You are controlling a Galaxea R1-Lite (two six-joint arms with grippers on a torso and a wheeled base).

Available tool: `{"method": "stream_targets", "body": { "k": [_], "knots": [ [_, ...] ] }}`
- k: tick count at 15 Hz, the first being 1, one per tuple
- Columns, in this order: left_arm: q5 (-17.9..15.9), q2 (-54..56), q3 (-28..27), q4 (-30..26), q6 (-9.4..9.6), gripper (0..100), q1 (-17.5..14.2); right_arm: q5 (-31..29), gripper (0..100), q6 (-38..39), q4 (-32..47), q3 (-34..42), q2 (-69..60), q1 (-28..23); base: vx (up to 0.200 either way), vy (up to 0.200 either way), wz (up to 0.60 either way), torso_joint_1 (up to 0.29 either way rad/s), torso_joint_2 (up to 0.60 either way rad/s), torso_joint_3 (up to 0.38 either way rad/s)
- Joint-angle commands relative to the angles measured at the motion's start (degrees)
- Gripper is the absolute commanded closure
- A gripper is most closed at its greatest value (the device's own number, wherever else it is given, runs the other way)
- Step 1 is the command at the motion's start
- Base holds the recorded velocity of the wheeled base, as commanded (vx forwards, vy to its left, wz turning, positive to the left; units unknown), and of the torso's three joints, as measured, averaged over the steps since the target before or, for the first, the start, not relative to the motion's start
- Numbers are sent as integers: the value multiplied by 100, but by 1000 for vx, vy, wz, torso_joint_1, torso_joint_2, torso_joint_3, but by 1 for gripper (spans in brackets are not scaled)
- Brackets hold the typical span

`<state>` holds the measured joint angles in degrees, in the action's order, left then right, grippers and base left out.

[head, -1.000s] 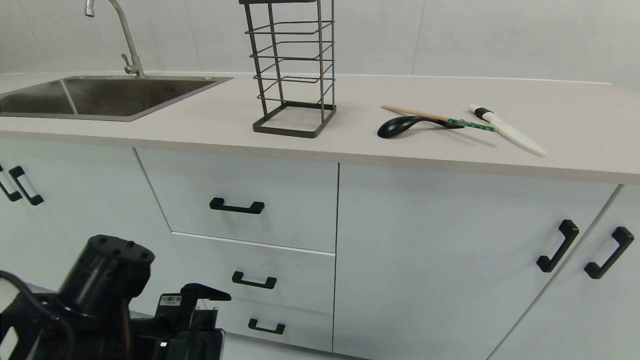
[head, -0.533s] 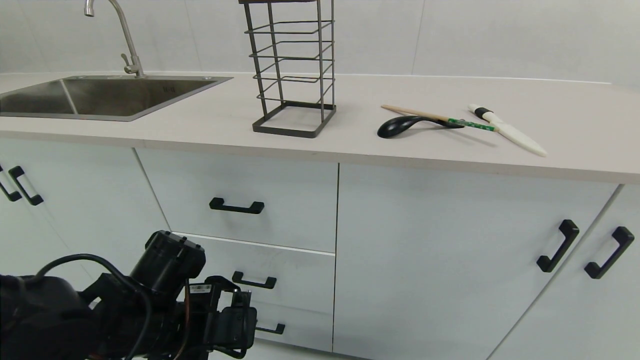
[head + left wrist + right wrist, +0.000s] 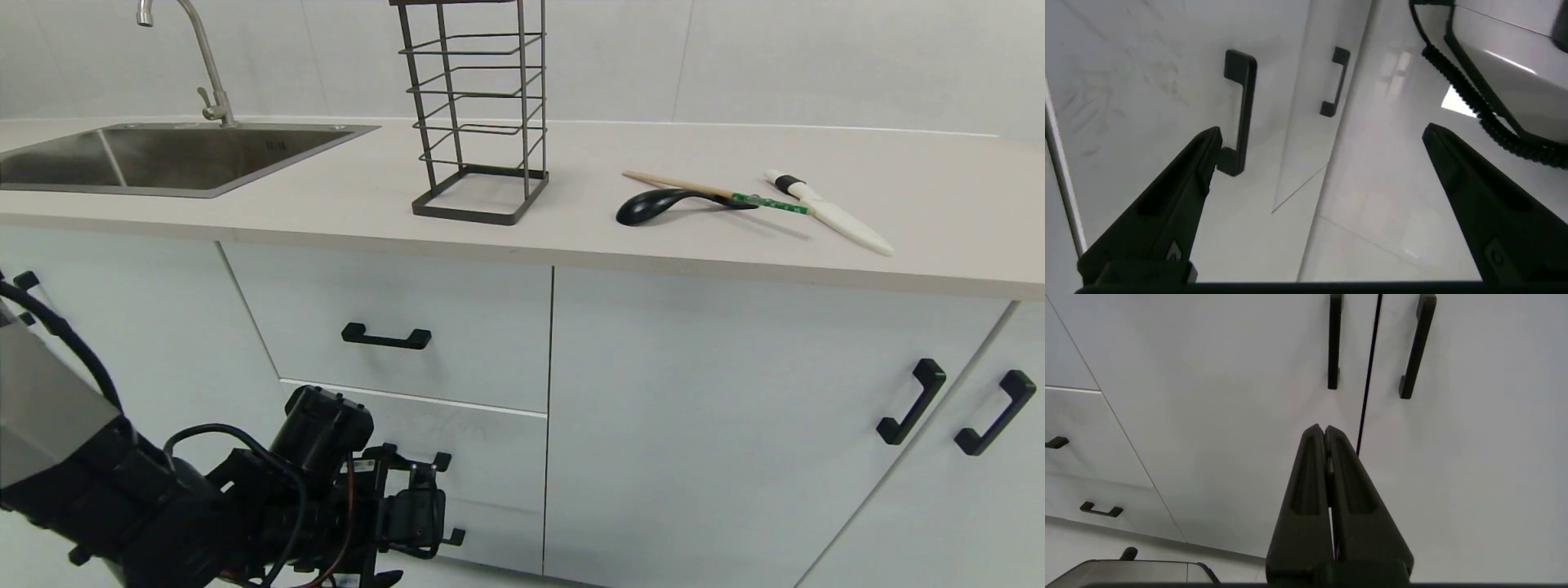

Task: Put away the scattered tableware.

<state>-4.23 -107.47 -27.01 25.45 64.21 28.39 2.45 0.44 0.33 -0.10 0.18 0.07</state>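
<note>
L gripper (image 3: 1321, 132): fingers spread wide, nothing between them. Position: low, in front of the drawer stack below the tabletop (image 3: 326, 196), facing the drawer fronts. One black drawer handle (image 3: 1237, 114) sits just beside one finger; contact can't be judged.

R gripper (image 3: 1324, 433): fingers pressed together, empty. It faces two cabinet doors w/ black handles (image 3: 1334, 339).

Tableware: all on the right half of the tabletop, toward the front edge, well apart from both grippers and above them.
- Black spoon (image 3: 653, 204): nearest the tabletop centre.
- Chopsticks (image 3: 710, 192): lie across the spoon handle.
- White knife (image 3: 829, 214), black band on handle: just right of the chopsticks.

Wire rack (image 3: 478, 114): upright, mid-tabletop. Sink (image 3: 163, 155): left end.
</note>
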Motion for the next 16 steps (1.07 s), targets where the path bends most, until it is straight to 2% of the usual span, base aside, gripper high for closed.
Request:
{"method": "stream_targets", "body": {
  "k": [1, 2, 7, 16],
  "knots": [
    [10, -424, 153, 373, 13, 0, -123, 1, 100, 0, 2, 1, 8, 1, 0, 0, 0, 0, 0, 0],
    [19, -564, 364, 786, 13, 0, -176, 1, 100, 0, 2, 1, 8, 1, 0, 0, 0, 0, 0, 0],
    [10, -1206, 627, 1963, -5, 0, -264, 1, 100, 0, 2, 1, -1, 1, 0, 0, 0, 0, 0, 0],
    [-43, -2173, 469, 3220, -22, 0, -475, 1, 100, 0, 2, 1, 8, 1, 0, 0, 0, 0, 0, 0]
  ]
}}
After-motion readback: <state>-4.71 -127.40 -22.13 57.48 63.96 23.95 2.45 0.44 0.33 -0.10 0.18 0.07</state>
